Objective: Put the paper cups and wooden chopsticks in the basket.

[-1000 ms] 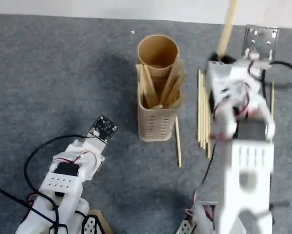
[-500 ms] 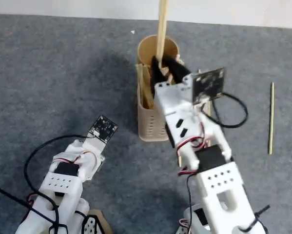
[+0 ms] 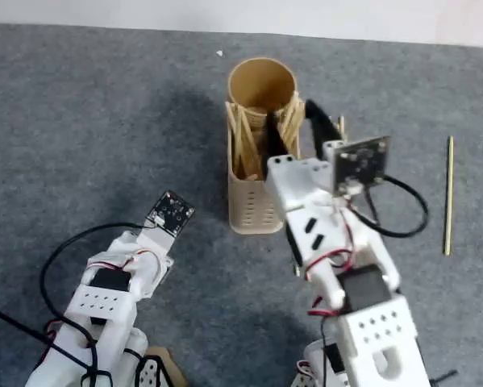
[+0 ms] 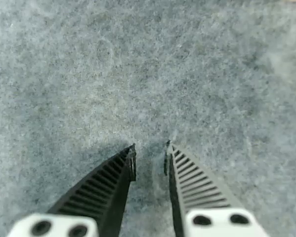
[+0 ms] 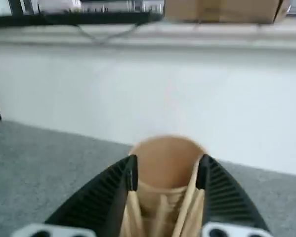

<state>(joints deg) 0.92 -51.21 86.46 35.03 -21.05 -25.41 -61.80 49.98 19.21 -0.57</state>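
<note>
Several chopsticks lie outside the basket

On the left side, the left gripper hangs low over the grey mat. Its fingers are a little apart and they hold nothing.

In the middle stands the basket. The paper cup sits upright at its far end, and I can see nothing inside the cup. A bundle of wooden chopsticks stands in front of the cup and leans against the basket walls.

The right gripper is above the basket's right edge, with its jaws spread and empty, very near the standing sticks. I think a finger could catch these sticks, or push the light basket, if the arm pulls away carelessly.

Far to the right, a loose chopstick lies flat on the mat, well apart from the basket. It is thin, so the jaws could slip off it or roll it away.
</note>
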